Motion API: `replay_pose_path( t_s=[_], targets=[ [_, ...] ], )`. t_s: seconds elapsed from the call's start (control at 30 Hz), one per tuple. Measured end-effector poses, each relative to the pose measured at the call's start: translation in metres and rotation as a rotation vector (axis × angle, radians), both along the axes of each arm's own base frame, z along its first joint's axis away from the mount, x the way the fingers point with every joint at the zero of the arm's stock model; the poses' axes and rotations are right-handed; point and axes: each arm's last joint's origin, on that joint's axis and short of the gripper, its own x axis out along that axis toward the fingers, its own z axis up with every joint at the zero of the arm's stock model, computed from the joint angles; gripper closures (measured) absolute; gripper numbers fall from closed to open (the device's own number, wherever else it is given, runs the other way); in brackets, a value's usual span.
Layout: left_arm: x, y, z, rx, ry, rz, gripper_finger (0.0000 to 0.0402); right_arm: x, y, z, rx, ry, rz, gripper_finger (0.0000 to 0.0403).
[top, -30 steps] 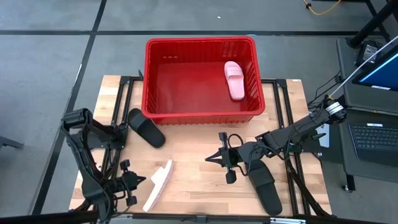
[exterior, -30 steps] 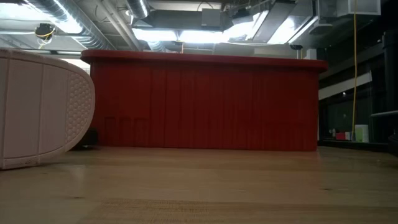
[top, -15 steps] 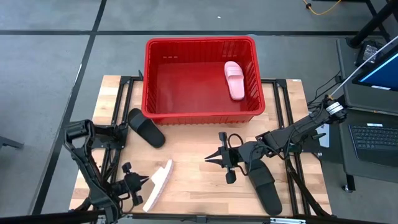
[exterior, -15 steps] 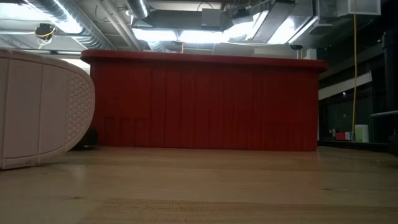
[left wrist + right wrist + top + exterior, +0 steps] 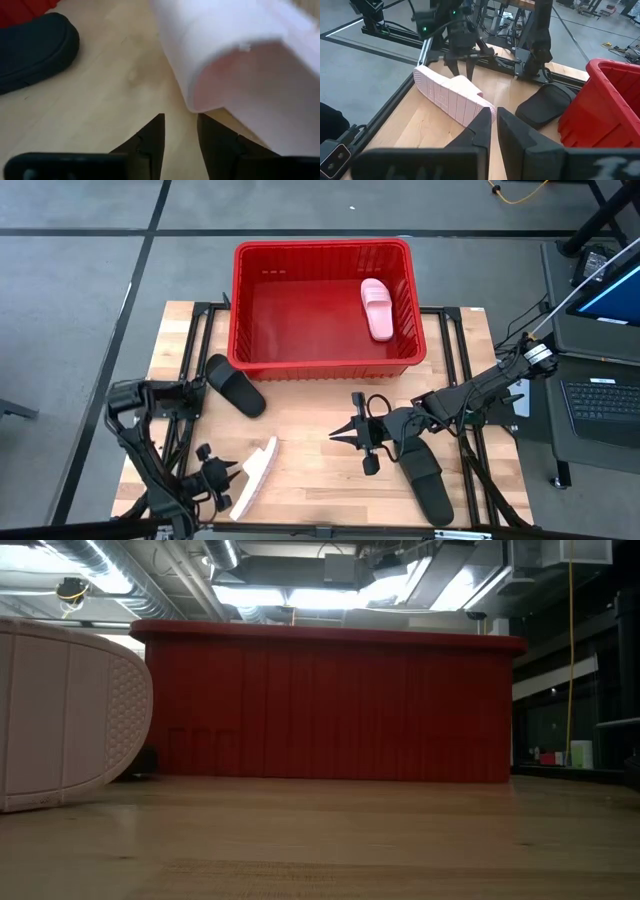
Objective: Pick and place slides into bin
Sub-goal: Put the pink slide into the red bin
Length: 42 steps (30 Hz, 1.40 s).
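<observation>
While one pale pink slide (image 5: 377,309) lies inside the red bin (image 5: 322,356), the left gripper (image 5: 231,477) sits low at the table's (image 5: 320,415) near edge, its fingers (image 5: 150,140) parted with a gap between them; just ahead of its tips the second pink slide (image 5: 254,477) stands on its side, ungrasped; a black slide (image 5: 235,385) lies farther ahead, near the bin; the right gripper (image 5: 338,435) hovers mid-table, fingers (image 5: 479,131) nearly together around nothing; behind it lies another black slide (image 5: 428,478).
</observation>
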Motion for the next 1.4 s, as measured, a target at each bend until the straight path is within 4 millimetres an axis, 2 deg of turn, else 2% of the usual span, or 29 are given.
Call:
replay_pose_path(
  t_s=[0.23, 0.4, 0.87, 1.2, 1.4],
  targets=[
    [-0.001, -0.003, -0.026, 0.087, -0.128, -0.012, 0.0289, 0.000, 0.000, 0.000, -0.001, 0.000, 0.001, 0.0369],
    [-0.001, -0.005, -0.037, 0.078, -0.136, 0.009, 0.0294, 0.000, 0.000, 0.000, -0.001, -0.001, 0.001, 0.0369],
    [0.012, 0.000, -0.038, 0.151, -0.261, -0.023, 0.0297, 0.000, 0.000, 0.001, 0.007, -0.014, 0.000, 0.0369],
    [0.017, 0.000, -0.040, 0.109, -0.235, 0.016, 0.0336, 0.000, 0.000, 0.001, 0.006, -0.014, 0.001, 0.0369],
    [0.019, 0.000, -0.040, 0.118, -0.238, 0.013, 0.0344, 0.000, 0.000, 0.001, 0.004, -0.015, 0.002, 0.0369]
  ],
)
